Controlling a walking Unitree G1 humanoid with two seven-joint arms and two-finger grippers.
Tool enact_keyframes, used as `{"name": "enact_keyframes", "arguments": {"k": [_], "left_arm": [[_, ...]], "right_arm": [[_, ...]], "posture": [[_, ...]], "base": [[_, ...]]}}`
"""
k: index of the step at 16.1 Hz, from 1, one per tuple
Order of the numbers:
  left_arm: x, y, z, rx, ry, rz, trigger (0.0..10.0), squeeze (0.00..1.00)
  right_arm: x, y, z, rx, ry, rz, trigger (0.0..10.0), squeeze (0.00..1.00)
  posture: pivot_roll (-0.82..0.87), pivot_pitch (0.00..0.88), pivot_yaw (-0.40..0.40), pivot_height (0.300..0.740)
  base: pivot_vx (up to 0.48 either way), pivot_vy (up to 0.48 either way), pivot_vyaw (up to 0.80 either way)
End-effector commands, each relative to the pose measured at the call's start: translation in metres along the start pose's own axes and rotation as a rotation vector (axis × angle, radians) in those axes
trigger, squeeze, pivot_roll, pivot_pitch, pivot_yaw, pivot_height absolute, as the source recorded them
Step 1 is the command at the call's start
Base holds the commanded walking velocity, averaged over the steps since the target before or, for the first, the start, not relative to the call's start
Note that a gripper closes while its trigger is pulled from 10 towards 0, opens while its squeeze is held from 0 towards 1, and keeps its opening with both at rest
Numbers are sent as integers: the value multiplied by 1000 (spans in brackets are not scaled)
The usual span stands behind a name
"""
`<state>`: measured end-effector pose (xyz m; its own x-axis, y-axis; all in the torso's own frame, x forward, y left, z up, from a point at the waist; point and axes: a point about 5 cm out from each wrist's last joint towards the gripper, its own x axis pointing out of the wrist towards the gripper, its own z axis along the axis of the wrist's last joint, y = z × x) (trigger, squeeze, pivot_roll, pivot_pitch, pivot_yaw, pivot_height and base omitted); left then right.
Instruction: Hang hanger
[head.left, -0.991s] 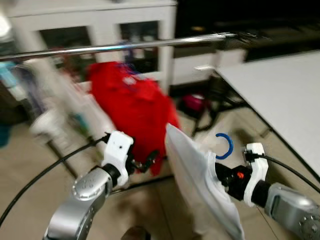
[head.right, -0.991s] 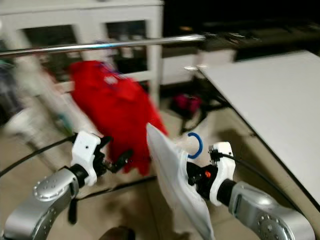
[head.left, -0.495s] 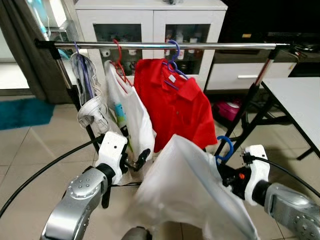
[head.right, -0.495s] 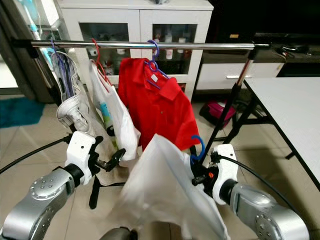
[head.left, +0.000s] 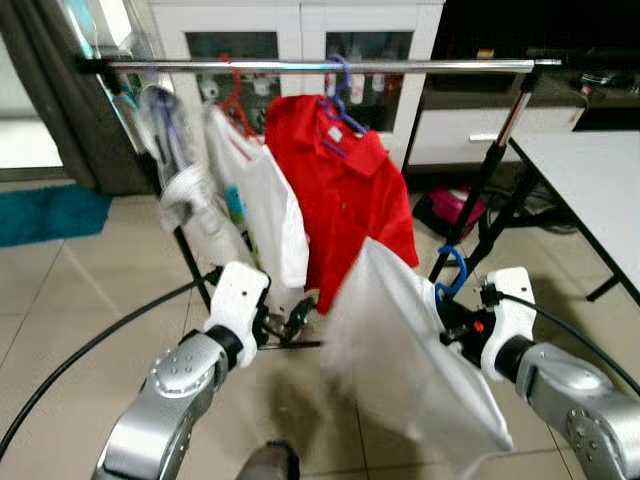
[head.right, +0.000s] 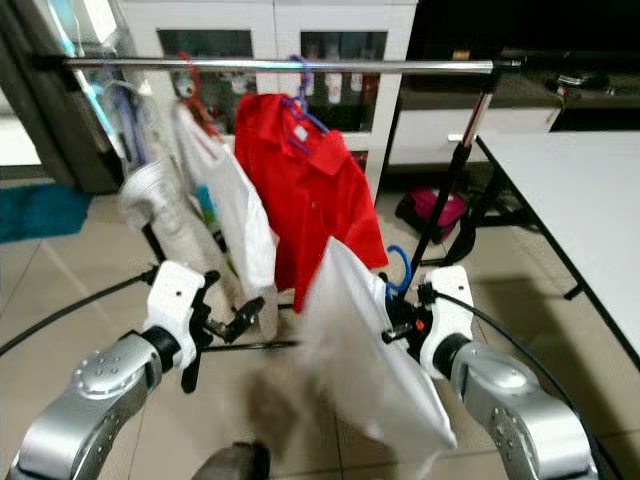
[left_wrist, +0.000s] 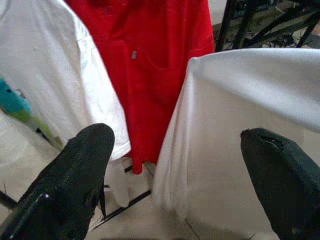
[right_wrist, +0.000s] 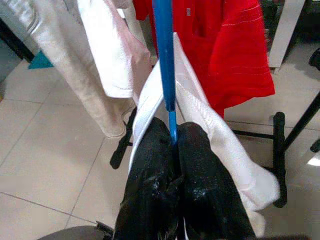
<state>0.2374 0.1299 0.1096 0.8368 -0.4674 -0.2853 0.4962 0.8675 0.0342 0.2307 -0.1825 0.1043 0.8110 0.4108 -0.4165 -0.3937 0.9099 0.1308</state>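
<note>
blue hanger held low in front of the clothes rail

the blue hanger (head.left: 452, 272) is seen lower right of centre in the left eye view, its hook pointing up, below the rail and not on it. a white garment (head.left: 405, 358) is draped on it and hangs down toward the lower centre of the frame. the hanger's stem is clamped between the closed fingers (right_wrist: 150, 175) of the right gripper (head.left: 452, 325), as seen in the right wrist view. the left gripper (head.left: 290, 325) is held at lower left of centre with its fingers (left_wrist: 82, 165) spread wide, nothing gripped. the metal rail (head.left: 320, 66) runs across the top of the frame. a red shirt (head.left: 345, 190) on a purple hanger (head.left: 340, 90) is hung at upper centre, a white shirt (head.left: 260, 200) on a red hanger (head.left: 232, 100) beside it to the left. a white table (head.left: 590, 175) is seen at the right edge, a white cabinet (head.left: 300, 35) behind the rail.
</note>
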Motion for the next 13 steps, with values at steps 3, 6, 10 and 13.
{"name": "enact_keyframes", "arguments": {"k": [3, 6, 10, 13], "left_arm": [[2, 5, 1, 9, 6, 18, 10000, 0], [5, 5, 3, -2, -5, 22, 10000, 0], [8, 7, 4, -36, -31, 57, 10000, 0], [13, 6, 7, -37, -43, 60, 10000, 0]], "right_arm": [[2, 0, 10, -49, -62, 5, 10000, 0], [6, 0, 12, -79, -69, -6, 10000, 0], [8, -2, 12, -87, -76, -25, 10000, 0], [10, -2, 16, -83, -95, -41, 10000, 0]], "posture": [[76, 31, -10, 740], [73, 32, -7, 740], [65, 36, -4, 740], [43, 47, -1, 740]], "base": [[-319, 0, 0], [-307, 0, 179], [-73, 0, 734], [0, -268, 800]]}}
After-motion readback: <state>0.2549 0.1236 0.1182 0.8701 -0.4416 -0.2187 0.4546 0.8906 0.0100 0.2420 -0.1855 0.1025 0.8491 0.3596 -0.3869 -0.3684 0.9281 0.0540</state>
